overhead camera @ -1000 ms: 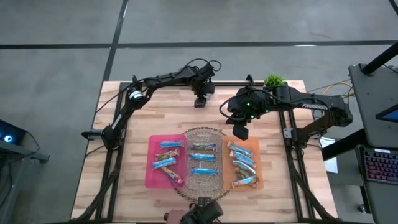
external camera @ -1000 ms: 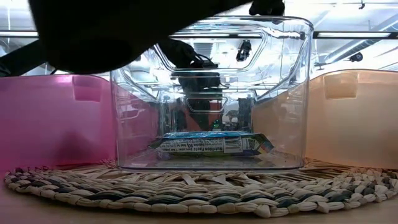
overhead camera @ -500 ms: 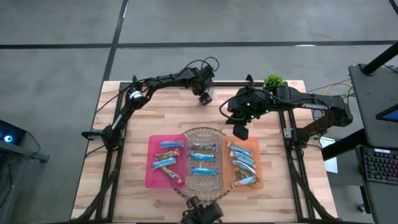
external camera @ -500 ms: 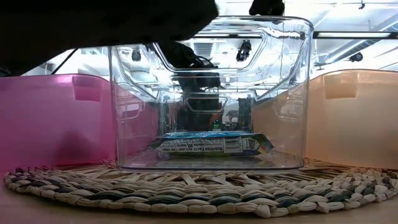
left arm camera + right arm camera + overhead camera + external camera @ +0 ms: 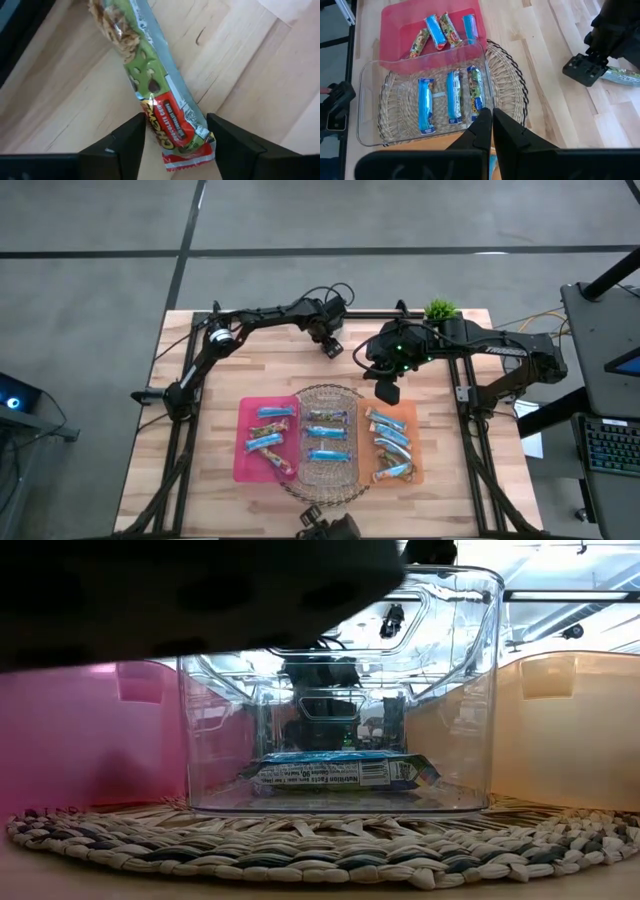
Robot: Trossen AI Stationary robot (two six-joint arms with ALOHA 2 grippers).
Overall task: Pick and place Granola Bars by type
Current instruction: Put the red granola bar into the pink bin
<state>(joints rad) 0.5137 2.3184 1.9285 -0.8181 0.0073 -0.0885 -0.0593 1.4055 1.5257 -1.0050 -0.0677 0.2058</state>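
Left claw (image 5: 175, 132) wide, fingers straddling green bar (image 5: 155, 85) lying on surface (image 5: 250, 75). Right claw (image 5: 487, 120) closed, empty, above clear bin (image 5: 370, 100).

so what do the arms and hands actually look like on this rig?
Both arms are dark, slim and jointed, with thin black cables looped along the links. The left arm has a pale round joint cap near its base. The right arm shows small green lights by its wrist. The left hand and right hand each end in two black, blocky, angular fingers.
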